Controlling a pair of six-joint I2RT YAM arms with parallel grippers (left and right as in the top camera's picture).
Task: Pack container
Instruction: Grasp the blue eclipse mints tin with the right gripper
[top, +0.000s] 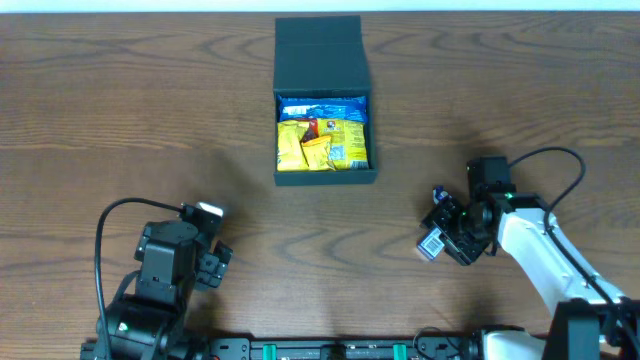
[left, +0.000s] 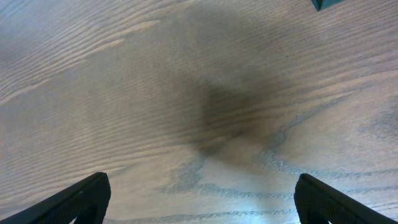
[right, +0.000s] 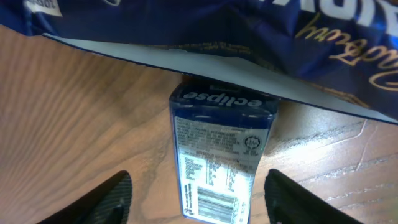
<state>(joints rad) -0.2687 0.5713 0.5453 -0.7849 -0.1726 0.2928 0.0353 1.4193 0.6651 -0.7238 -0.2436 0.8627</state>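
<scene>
Container, one, lid back, far centre of tabletop, yellow and blue packets inside, left pincer wide over bare wood, right pincer apart astride one eclipse box under one navy packet

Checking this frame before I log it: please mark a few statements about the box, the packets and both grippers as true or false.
1. The box has its lid open. True.
2. The box is empty. False: yellow packets and a blue packet lie in it.
3. The left gripper holds a packet. False: it is open above the table.
4. The right gripper has a finger on either side of a small blue pack. True.
</scene>
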